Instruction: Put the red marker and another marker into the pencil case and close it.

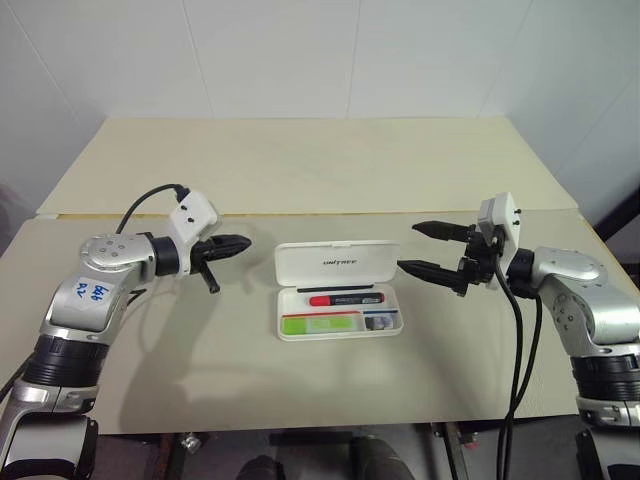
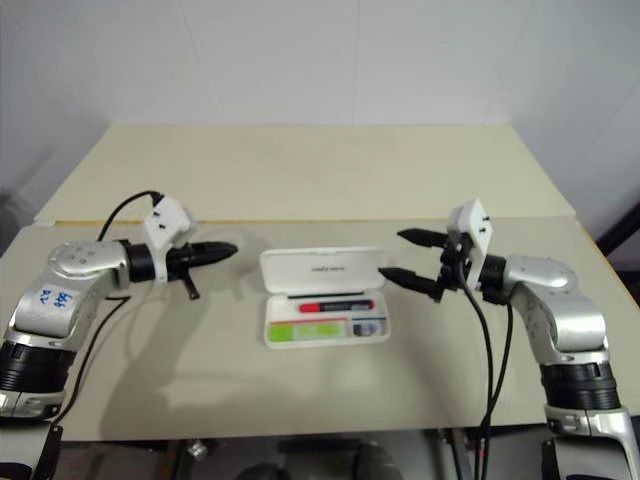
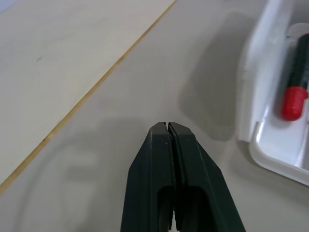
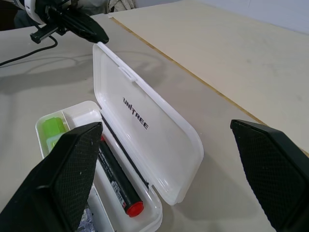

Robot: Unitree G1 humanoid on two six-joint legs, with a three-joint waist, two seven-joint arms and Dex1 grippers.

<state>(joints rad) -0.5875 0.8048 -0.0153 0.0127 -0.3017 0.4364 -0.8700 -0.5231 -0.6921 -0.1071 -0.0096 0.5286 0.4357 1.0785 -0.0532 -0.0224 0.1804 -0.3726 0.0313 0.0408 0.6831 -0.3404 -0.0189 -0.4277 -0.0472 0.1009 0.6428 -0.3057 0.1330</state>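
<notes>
The white pencil case (image 1: 337, 264) lies open at the table's middle, its lid (image 4: 145, 123) tilted up at the back. Inside, the red marker (image 1: 345, 299) lies along the back row, with its red cap (image 3: 292, 103) toward the left. The lime-green marker (image 1: 318, 323) rests in the front row. My left gripper (image 1: 240, 243) hovers shut and empty just left of the lid's left end, pointing at it. My right gripper (image 1: 432, 250) stands open to the right of the case, its fingertips (image 4: 67, 169) spread wide around the lid's right end, holding nothing.
A seam (image 1: 300, 213) runs across the table behind the case, with a raised board (image 1: 320, 160) beyond it. Black cables (image 1: 150, 195) trail from both wrists. Bare tabletop lies in front of the case and on either side.
</notes>
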